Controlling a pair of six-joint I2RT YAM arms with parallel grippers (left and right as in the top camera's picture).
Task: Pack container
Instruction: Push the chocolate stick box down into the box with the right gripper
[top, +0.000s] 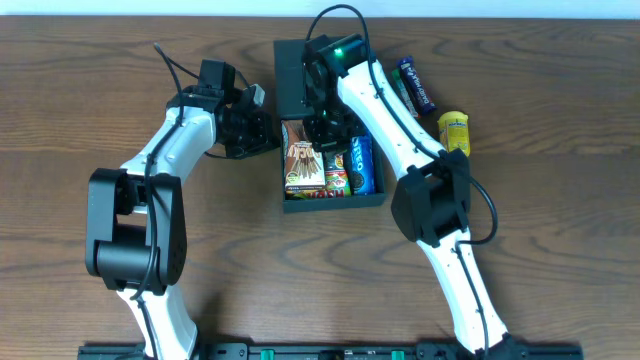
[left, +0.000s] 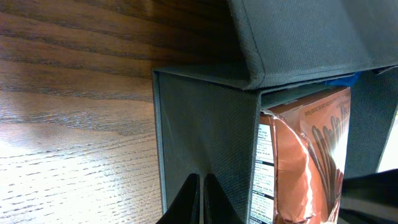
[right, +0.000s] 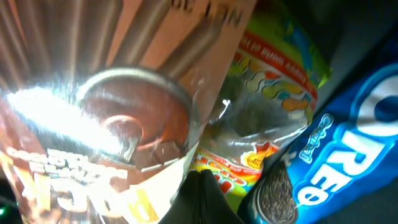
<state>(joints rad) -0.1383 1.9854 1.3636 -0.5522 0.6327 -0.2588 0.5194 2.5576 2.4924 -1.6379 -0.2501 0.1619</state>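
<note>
The container (top: 335, 203) is a dark square box in the middle of the table, its flap lid (top: 293, 75) open at the back. It holds a brown chocolate-stick packet (top: 303, 160), a yellow-green candy packet (top: 336, 181) and a blue Oreo packet (top: 361, 165). My left gripper (top: 266, 131) is shut, its tips against the box's outer left wall (left: 205, 124), as the left wrist view (left: 200, 186) shows. My right gripper (top: 326, 128) is shut and reaches into the box, its tips (right: 202, 183) between the brown packet (right: 93, 93) and the candy packet (right: 267, 93), beside the Oreo packet (right: 336, 155).
To the right of the box lie a dark blue snack packet (top: 416, 84) and a yellow packet (top: 455, 131) on the wooden table. The right arm crosses over the box's back right corner.
</note>
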